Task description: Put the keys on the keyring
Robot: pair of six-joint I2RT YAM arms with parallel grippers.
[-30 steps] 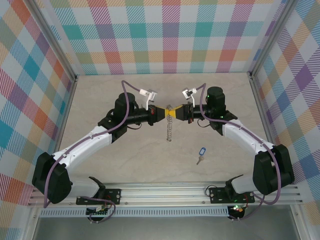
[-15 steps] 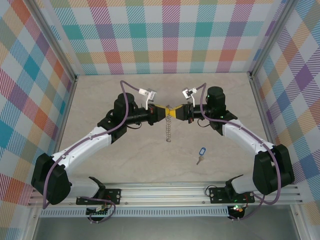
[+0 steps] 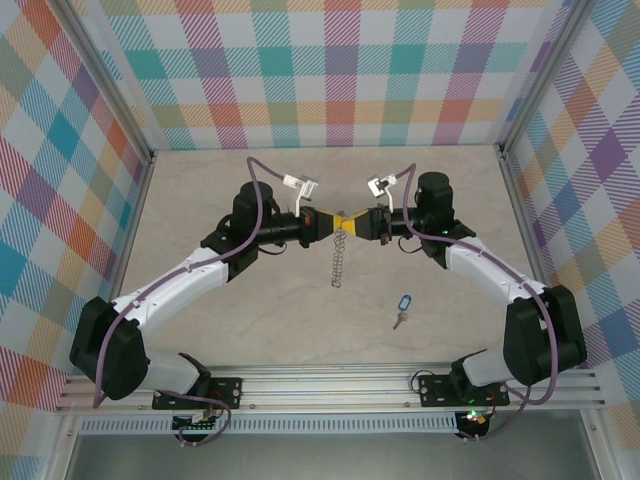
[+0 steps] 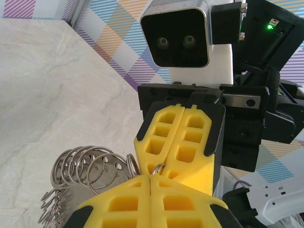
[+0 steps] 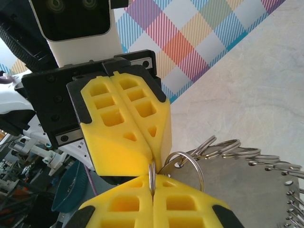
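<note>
Though your arms have shifted only slightly, nothing has let go: the left tool (image 3: 334,222) and right tool (image 3: 351,221) stay pinched tip to tip on the keyring (image 3: 338,262), which dangles between them. The key (image 3: 402,305) lies apart, near right on the table (image 3: 250,300), so threading hasn't begun.

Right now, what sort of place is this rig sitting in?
Probably a lab data-collection booth: multicoloured plaid walls, a silver aluminium extrusion frame, and a pale marble-look tabletop.
</note>
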